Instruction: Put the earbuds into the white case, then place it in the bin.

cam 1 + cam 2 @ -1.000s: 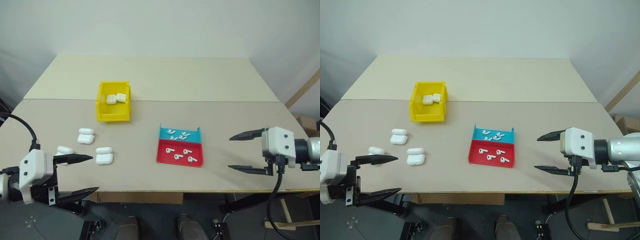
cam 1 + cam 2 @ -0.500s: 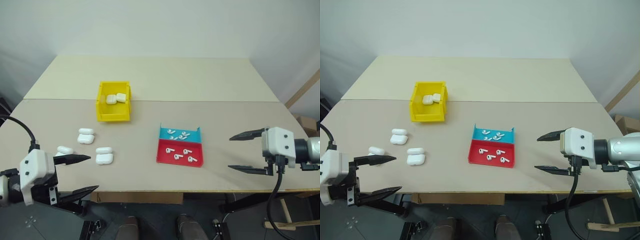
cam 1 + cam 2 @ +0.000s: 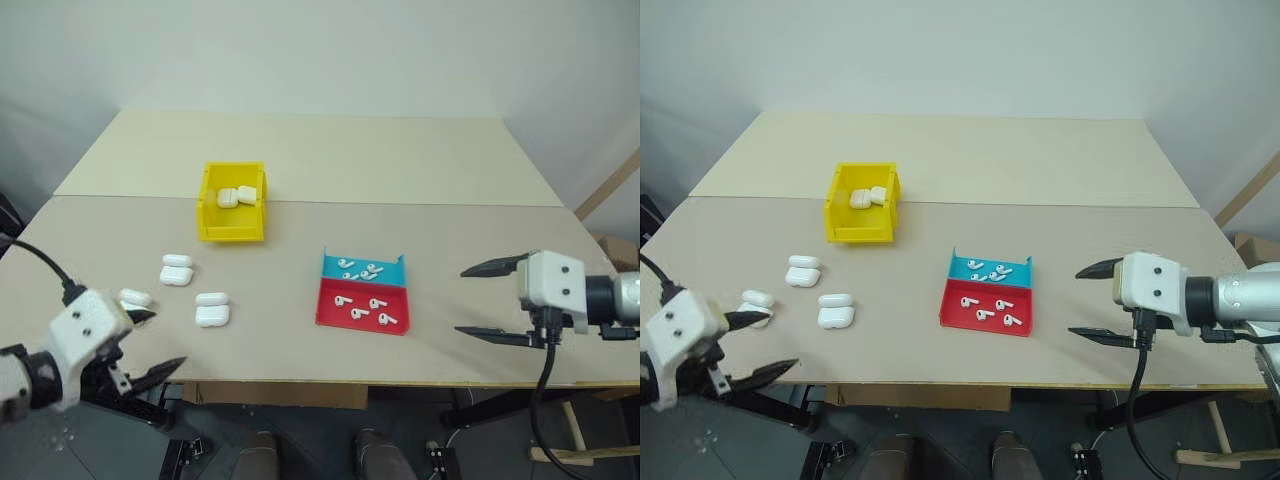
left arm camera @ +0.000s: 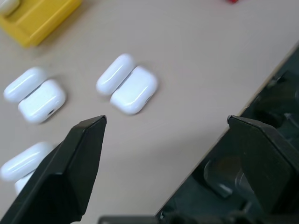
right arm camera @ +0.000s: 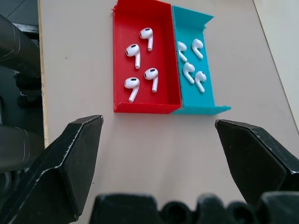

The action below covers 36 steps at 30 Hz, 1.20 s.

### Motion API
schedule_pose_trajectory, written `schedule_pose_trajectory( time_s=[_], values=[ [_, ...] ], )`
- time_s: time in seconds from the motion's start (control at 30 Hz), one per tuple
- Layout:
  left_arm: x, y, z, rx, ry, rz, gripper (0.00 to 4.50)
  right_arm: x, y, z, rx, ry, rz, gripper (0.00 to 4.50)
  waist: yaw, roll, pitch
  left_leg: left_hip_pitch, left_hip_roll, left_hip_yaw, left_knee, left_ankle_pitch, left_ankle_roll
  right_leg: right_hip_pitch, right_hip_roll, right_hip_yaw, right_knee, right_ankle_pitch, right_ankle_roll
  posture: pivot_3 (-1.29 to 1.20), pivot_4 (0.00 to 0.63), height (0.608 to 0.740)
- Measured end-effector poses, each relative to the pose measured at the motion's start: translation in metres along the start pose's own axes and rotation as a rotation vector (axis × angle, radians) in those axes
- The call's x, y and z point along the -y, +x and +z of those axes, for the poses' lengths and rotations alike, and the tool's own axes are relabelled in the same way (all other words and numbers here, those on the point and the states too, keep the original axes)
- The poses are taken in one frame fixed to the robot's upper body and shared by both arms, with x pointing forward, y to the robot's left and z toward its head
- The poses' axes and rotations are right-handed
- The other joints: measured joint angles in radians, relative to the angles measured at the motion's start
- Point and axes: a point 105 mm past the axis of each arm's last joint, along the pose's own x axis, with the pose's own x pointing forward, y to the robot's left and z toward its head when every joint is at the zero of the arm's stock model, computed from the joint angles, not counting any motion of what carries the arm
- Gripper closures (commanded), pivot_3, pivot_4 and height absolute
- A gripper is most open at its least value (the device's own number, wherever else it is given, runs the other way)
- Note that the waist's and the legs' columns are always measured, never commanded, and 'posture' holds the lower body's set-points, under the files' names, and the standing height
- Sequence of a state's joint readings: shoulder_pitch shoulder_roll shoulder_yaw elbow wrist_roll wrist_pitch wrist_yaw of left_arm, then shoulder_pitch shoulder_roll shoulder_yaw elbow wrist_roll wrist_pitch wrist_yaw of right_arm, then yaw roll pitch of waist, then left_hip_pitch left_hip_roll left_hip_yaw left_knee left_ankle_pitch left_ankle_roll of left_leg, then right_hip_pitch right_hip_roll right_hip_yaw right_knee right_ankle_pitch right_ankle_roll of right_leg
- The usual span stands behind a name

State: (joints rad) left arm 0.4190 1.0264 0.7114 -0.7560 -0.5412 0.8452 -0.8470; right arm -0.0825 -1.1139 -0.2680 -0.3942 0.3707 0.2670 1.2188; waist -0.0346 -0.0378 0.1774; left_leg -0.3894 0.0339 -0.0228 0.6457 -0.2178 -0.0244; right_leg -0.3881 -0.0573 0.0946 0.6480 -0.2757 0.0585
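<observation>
Eight earbuds (image 5: 138, 52) lie loose in two shallow trays near the middle of the table (image 3: 400, 160), four in the red tray (image 3: 361, 305) and four in the blue tray (image 3: 362, 267) just behind it. To the left, three white cases wait with lids flipped open: the nearest white case (image 3: 211, 310), a second open case (image 3: 176, 270) farther back, and a third open case (image 3: 131, 298) close to the near-left edge. The yellow bin (image 3: 232, 203) stands beyond them, already holding two closed cases (image 3: 238, 196) (white on yellow, easy to spot).

The left gripper (image 3: 150, 345) hangs low at the near-left corner, its black fingers spread wide and empty, one tip just beside the third open case. The right gripper (image 3: 492, 301) hovers off the near-right side, fingers likewise wide apart and empty, aimed at the trays.

Nothing is picked up yet. To do this step well, the right gripper should probably single out one earbud in the red tray with clear space around it and pinch it across the stem, since the pieces are tiny and glossy and could skitter. The left would do best steadying an open case by its body, keeping the lid free.
</observation>
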Motion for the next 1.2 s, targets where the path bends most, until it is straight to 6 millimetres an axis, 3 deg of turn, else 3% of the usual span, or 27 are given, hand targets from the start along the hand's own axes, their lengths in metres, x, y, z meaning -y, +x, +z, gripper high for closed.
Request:
schedule_pose_trajectory(
  time_s=[0.2, 0.5, 0.73, 1.0, 1.2],
  values=[
    [-0.016, 0.003, -0.015, -0.246, -0.153, 0.079, 0.00, -0.010, 0.004, -0.004, -0.025, 0.035, 0.010, 0.04, -0.013, 0.000, 0.001, -0.001, 0.000, 0.000, -0.001, 0.000, 0.000, -0.002, 0.000, 0.000, 0.000, 0.001, -0.003, 0.00, 0.150, 0.740],
    [-0.072, -0.002, -0.024, -0.412, -0.365, 0.205, 0.00, -0.016, 0.008, -0.005, -0.037, 0.048, 0.026, 0.04, -0.009, -0.001, 0.001, -0.001, 0.000, 0.000, -0.001, 0.000, 0.000, -0.001, 0.000, 0.000, 0.000, 0.001, -0.002, 0.00, 0.150, 0.740],
    [-0.084, -0.004, -0.029, -0.501, -0.433, 0.149, 0.00, -0.016, 0.010, -0.006, -0.041, 0.056, 0.031, 0.04, -0.010, -0.001, 0.001, -0.007, 0.000, 0.000, -0.002, 0.000, 0.000, -0.009, 0.001, 0.000, 0.002, 0.002, -0.004, 0.00, 0.150, 0.740],
    [-0.101, 0.012, -0.032, -0.515, -0.482, 0.111, 0.00, -0.017, 0.015, -0.006, -0.039, 0.054, 0.045, 0.04, -0.008, -0.001, 0.001, -0.010, 0.000, -0.001, -0.001, 0.000, 0.000, -0.011, 0.001, 0.000, 0.002, 0.002, -0.004, 0.00, 0.150, 0.740],
    [-0.100, 0.032, -0.040, -0.549, -0.523, 0.071, 0.00, -0.016, 0.015, -0.007, -0.048, 0.056, 0.032, 0.04, -0.005, -0.001, 0.001, -0.017, -0.001, -0.002, 0.004, 0.000, 0.000, -0.018, 0.001, 0.000, 0.009, 0.002, -0.004, 0.00, 0.150, 0.740]
  ],
)
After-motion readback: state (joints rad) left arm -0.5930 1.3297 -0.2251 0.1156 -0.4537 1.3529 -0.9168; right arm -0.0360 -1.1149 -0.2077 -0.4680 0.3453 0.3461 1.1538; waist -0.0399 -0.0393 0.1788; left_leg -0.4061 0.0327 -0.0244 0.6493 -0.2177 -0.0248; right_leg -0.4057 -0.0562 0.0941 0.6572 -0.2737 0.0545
